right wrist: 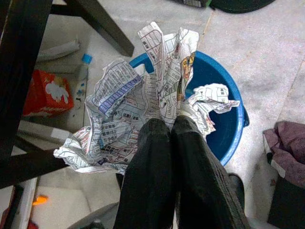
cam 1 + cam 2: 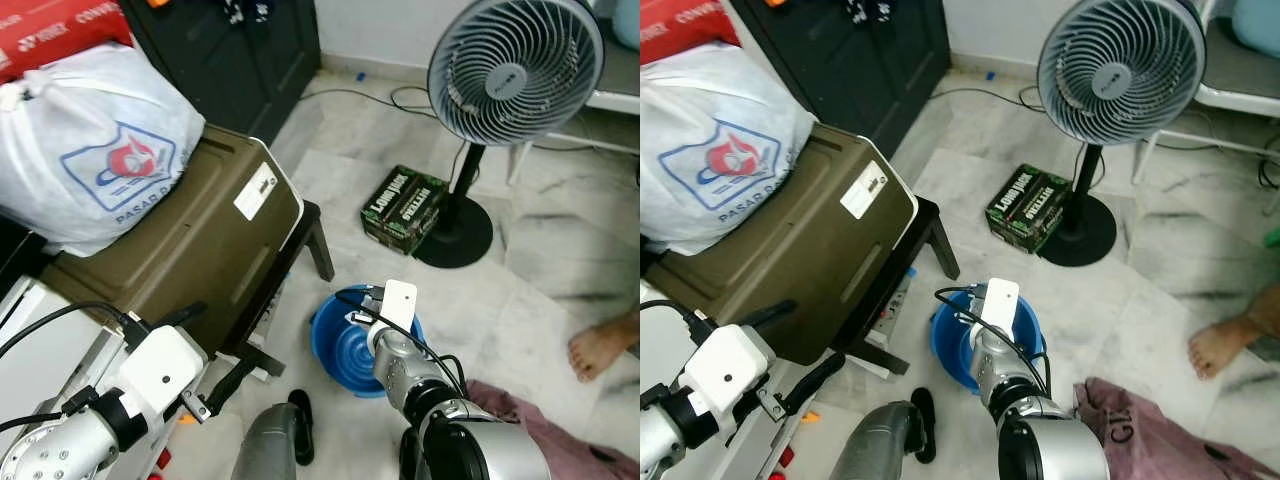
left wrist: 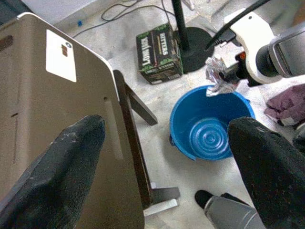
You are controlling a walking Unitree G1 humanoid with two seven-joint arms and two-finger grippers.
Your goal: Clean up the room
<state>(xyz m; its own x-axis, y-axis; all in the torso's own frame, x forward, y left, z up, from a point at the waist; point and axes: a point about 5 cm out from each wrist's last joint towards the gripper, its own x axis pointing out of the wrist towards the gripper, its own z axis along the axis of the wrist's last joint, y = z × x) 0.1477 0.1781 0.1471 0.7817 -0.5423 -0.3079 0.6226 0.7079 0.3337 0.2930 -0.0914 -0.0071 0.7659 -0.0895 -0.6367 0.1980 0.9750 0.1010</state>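
Right gripper (image 1: 164,125) jaws clamped on crumpled printed newspaper (image 1: 138,105) | round blue plastic bucket (image 1: 228,121) directly beneath the jaws | left gripper (image 3: 167,157) jaws wide apart, beside olive-brown hard case (image 3: 52,114)

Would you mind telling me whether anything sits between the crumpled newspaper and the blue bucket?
Nothing visible does. The right gripper holds the crumpled newspaper directly above the open blue bucket, whose inside looks bare.
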